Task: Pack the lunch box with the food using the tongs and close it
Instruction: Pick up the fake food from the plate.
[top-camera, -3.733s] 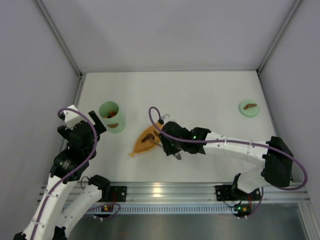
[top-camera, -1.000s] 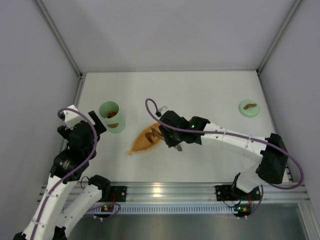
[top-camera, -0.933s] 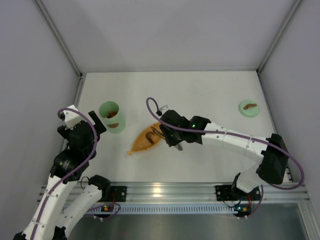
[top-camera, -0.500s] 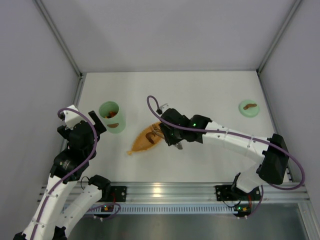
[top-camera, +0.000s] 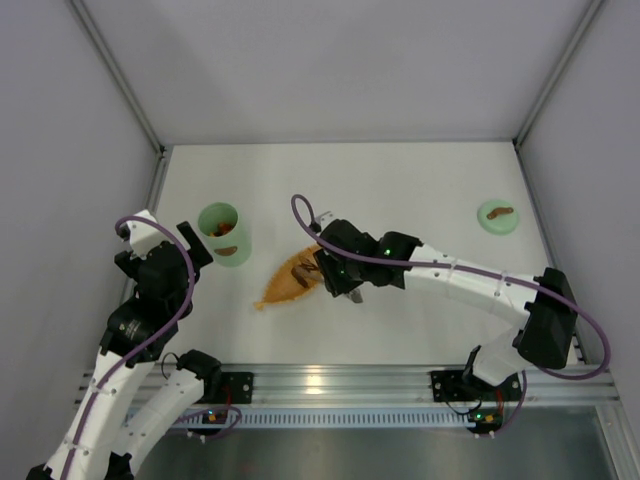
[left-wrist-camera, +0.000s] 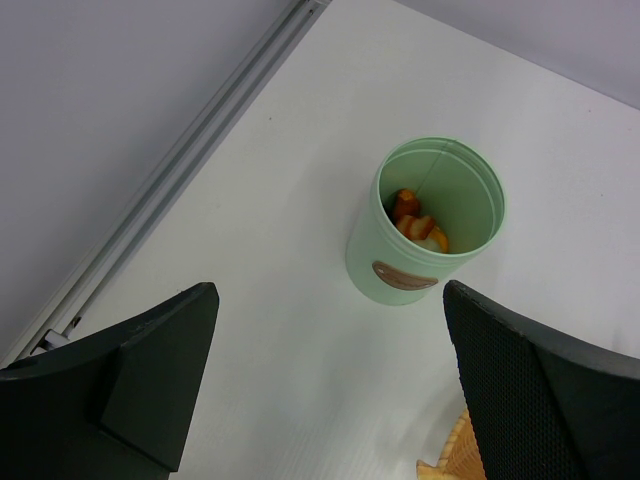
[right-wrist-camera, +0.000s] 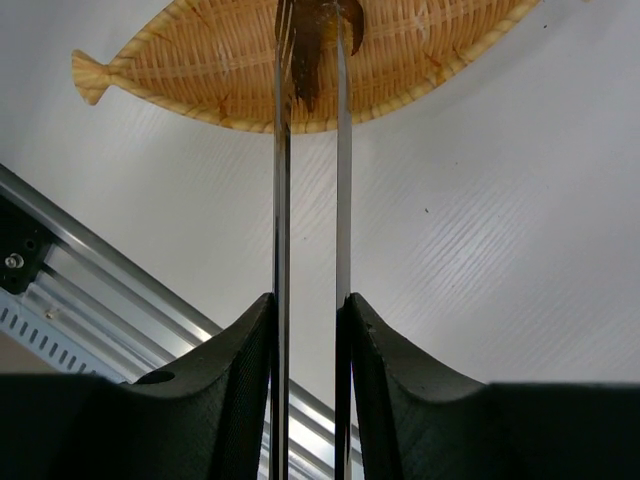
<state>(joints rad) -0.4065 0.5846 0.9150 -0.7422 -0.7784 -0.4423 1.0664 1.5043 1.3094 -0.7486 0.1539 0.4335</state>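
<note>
The mint-green lunch box (top-camera: 223, 233) stands open at the left, with orange and white food (left-wrist-camera: 415, 226) inside it. Its lid (top-camera: 497, 216) lies far right. My right gripper (top-camera: 335, 275) is shut on the tongs (right-wrist-camera: 283, 200), one slim arm against each finger. The tongs' tips reach over the orange leaf-shaped tray (right-wrist-camera: 200, 70), with a dark brown food piece (right-wrist-camera: 308, 50) between them. I cannot tell whether the piece is pinched. My left gripper (left-wrist-camera: 328, 290) hangs open and holds nothing, near the lunch box (left-wrist-camera: 430, 225).
The wicker tray (top-camera: 285, 285) lies mid-table between both arms; its tail corner (left-wrist-camera: 455, 455) shows in the left wrist view. A metal rail (right-wrist-camera: 100, 260) runs along the table's near edge. Grey walls close in the left, back and right sides.
The right gripper has stayed over the tray, rising slightly. The tongs' arms stand a little closer together than a second ago. The left arm has not moved.
</note>
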